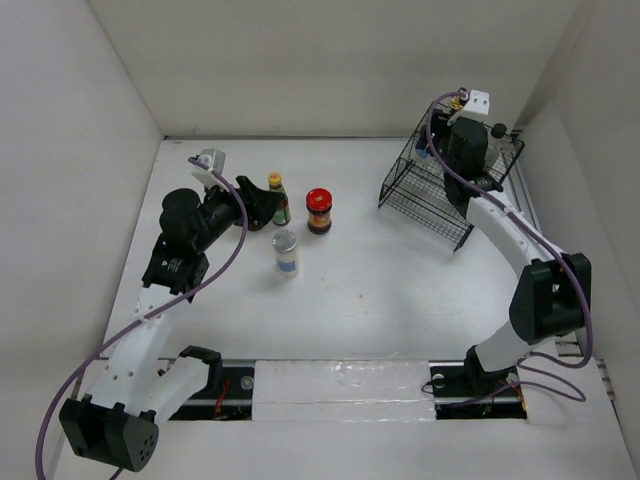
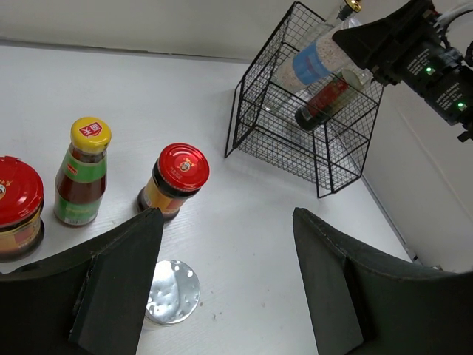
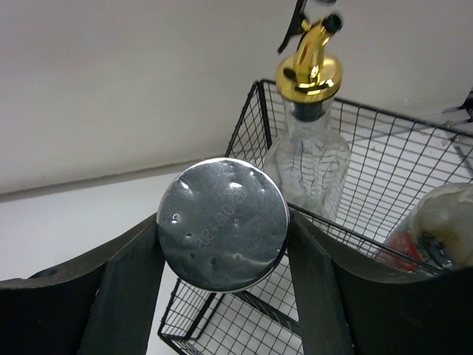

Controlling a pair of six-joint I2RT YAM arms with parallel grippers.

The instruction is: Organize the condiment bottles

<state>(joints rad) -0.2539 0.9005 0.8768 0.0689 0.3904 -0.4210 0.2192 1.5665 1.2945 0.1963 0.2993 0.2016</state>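
Note:
My right gripper (image 3: 222,248) is shut on a silver-lidded blue-labelled shaker (image 3: 222,222) and holds it tilted at the top of the black wire basket (image 1: 430,195). The shaker also shows in the left wrist view (image 2: 314,59). A clear gold-capped bottle (image 3: 309,140) stands in the basket, and a dark red-labelled bottle (image 2: 329,100) lies in it. My left gripper (image 2: 228,244) is open and empty above the table. The second silver-lidded shaker (image 2: 171,291) stands by its left finger. The yellow-capped bottle (image 2: 83,171) and the red-lidded jar (image 2: 174,180) stand beyond it.
Another red-lidded jar (image 2: 15,207) shows at the left edge of the left wrist view. White walls close in the table on the left, back and right. The basket stands in the back right corner near the wall.

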